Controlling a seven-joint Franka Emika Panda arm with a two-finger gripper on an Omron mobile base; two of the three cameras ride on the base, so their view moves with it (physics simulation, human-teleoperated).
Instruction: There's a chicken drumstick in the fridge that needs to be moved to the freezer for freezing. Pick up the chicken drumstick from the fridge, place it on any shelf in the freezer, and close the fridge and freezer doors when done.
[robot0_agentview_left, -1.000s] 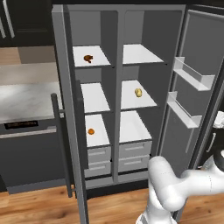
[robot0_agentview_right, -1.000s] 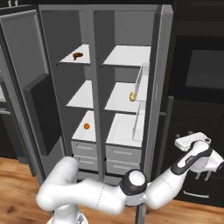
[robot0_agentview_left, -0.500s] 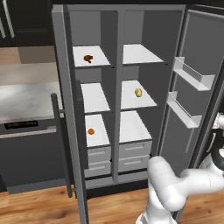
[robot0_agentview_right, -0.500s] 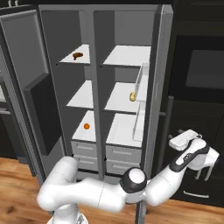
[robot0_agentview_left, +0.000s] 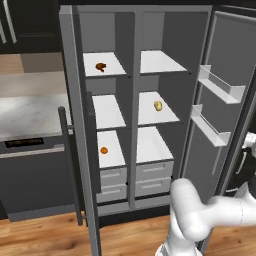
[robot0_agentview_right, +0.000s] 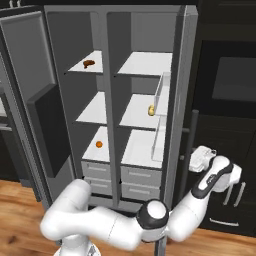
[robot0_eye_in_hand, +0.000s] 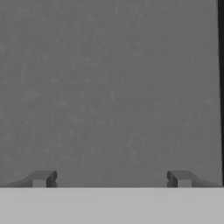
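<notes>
The chicken drumstick (robot0_agentview_left: 101, 66) (robot0_agentview_right: 89, 63) lies on the top white shelf (robot0_agentview_left: 112, 70) of the narrower freezer half. Both doors stand open: the freezer door (robot0_agentview_right: 30, 90) at left, the fridge door (robot0_agentview_left: 227, 65) (robot0_agentview_right: 181, 100) at right. My gripper (robot0_agentview_right: 192, 161) (robot0_eye_in_hand: 111, 177) is out at the right, by the outer face of the fridge door, about level with the lower shelves. Its fingers are wide apart and hold nothing, facing a flat grey surface close up. In the left base view the hand (robot0_agentview_left: 248, 142) peeks out behind the door's edge.
A yellow-tan oval (robot0_agentview_left: 158, 105) (robot0_agentview_right: 151, 110) sits on the fridge's middle shelf, an orange ball (robot0_agentview_left: 104, 150) (robot0_agentview_right: 99, 144) on the freezer's lower shelf. Grey drawers (robot0_agentview_left: 134, 177) fill the bottom. Counter (robot0_agentview_left: 30, 107) at left, dark oven cabinets (robot0_agentview_right: 230, 85) at right.
The hand has moved a little left toward the fridge door's outer face. Doors, drumstick and the other items have not moved.
</notes>
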